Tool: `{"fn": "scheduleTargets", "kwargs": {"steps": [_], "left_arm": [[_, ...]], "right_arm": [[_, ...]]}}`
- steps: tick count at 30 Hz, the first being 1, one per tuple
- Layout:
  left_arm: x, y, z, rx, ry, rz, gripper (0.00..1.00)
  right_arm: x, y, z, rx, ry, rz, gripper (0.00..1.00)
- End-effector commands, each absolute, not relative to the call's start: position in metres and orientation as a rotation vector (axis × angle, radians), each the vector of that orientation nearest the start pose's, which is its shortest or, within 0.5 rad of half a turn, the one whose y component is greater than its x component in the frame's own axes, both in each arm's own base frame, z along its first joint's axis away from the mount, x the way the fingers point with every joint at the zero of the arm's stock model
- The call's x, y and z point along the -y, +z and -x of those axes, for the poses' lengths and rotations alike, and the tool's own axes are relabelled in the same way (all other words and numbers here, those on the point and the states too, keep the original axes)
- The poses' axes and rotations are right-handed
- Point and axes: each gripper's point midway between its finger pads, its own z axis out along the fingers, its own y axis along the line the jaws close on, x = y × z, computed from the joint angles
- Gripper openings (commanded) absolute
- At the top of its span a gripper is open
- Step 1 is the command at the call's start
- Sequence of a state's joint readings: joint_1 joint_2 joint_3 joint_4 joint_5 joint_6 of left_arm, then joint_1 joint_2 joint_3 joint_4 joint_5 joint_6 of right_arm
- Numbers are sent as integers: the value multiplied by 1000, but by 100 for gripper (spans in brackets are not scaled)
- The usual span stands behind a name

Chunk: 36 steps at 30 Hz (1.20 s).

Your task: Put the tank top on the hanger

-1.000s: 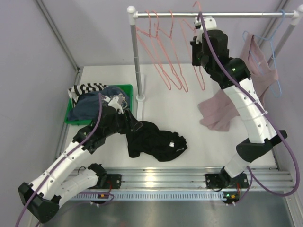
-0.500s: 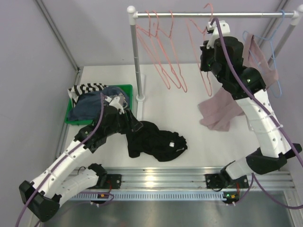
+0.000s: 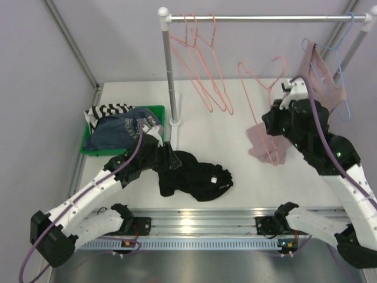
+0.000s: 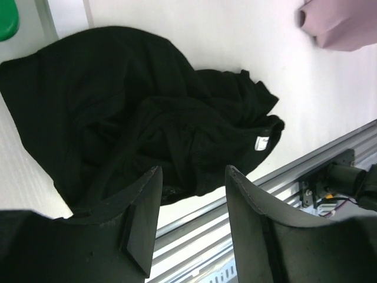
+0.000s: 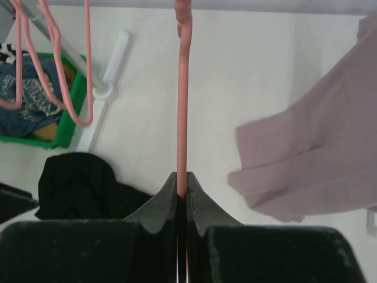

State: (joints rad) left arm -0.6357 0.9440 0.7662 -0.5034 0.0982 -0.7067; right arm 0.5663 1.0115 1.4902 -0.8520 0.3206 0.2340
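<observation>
1. The rack rail (image 3: 259,18) runs across the back with spare pink hangers (image 3: 200,65) on it. At its right end a light blue hanger (image 3: 347,109) carries a dusty-pink top (image 3: 321,73), whose lower part lies on the table (image 3: 235,118).
2. The green bin (image 3: 88,152) at left holds a dark blue shirt (image 3: 118,127) and a striped cloth (image 3: 109,109).
3. The black tank top (image 3: 194,177) lies crumpled on the table near the front edge, between the 2 arms. Nothing lies on it.
4. The hanger (image 5: 182,106) is off the rail and tilted in the air, with its lower end over the dusty-pink top in the top view. I cannot tell whether it touches.
5. Versus 0.5 s ago, the right arm was up by the rail and is now lower and pulled back toward its base, hanger with it. The tank top has not moved and the left arm has barely shifted.
6. The left arm is bent sharply at the elbow. The left gripper (image 4: 193,174) hangs over the tank top's left edge with its fingers part open and nothing between them.
7. The right arm has its elbow bent and its wrist above the table. The right gripper (image 5: 182,183) has its fingers pinched tight on the hanger wire.
</observation>
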Motion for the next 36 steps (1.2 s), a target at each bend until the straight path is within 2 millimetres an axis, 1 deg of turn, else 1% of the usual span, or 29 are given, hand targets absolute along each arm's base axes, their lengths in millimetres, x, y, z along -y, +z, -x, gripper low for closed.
{"fn": "scheduleTargets", "kwargs": {"steps": [1, 2, 3, 4, 5, 6, 7, 8, 9, 11, 12, 14, 15, 16, 18, 20, 26, 28, 30, 31, 32, 34, 36], "left_arm": [[214, 154, -211, -2368, -766, 15, 51], [216, 151, -212, -2374, -757, 10, 50], [217, 148, -212, -2378, -746, 5, 49], [221, 143, -210, -2399, -734, -11, 48], [222, 139, -209, -2412, -720, -20, 46], [219, 135, -212, -2411, -674, -10, 45], [220, 130, -211, -2423, -653, -15, 44], [224, 128, -209, -2430, -644, -33, 43], [225, 126, -209, -2429, -630, -37, 43], [228, 121, -211, -2431, -585, -60, 43], [230, 118, -212, -2439, -567, -72, 44], [231, 115, -215, -2438, -523, -91, 45], [233, 114, -217, -2438, -512, -100, 45], [232, 108, -219, -2450, -476, -111, 45], [231, 106, -221, -2458, -449, -115, 44], [229, 99, -222, -2470, -404, -127, 44], [229, 89, -225, -2485, -298, -158, 43], [230, 85, -224, -2503, -260, -181, 43], [228, 82, -226, -2506, -193, -185, 43], [225, 79, -222, -2521, -160, -196, 42], [222, 77, -224, -2523, -118, -192, 42], [215, 74, -220, -2537, -56, -198, 41], [213, 72, -221, -2535, -16, -200, 41]], "right_arm": [[-123, 341, -227, -1994, 415, 106, 0], [-122, 339, -214, -1988, 465, 95, 0], [-124, 316, -207, -2043, 471, 110, 0], [-124, 309, -200, -2059, 491, 114, 0], [-122, 306, -191, -2054, 514, 102, 0], [-123, 292, -185, -2091, 526, 116, 0], [-122, 287, -180, -2100, 537, 114, 0], [-121, 288, -173, -2086, 564, 108, 0], [-121, 279, -169, -2103, 576, 111, 0], [-121, 274, -161, -2108, 600, 108, 0], [-124, 267, -158, -2128, 619, 121, 0], [-128, 263, -153, -2132, 662, 131, 0], [-132, 255, -150, -2151, 684, 141, 0], [-133, 254, -148, -2151, 696, 143, 0], [-133, 249, -145, -2161, 704, 150, 0], [-131, 247, -142, -2167, 697, 160, 0], [-131, 251, -139, -2160, 698, 188, 0], [-131, 252, -139, -2160, 696, 195, 0], [-131, 252, -137, -2160, 701, 206, 0], [-131, 252, -137, -2159, 705, 206, 0], [-132, 251, -136, -2163, 709, 212, 0], [-133, 249, -135, -2165, 715, 218, 0], [-134, 245, -135, -2173, 718, 221, 0]]}}
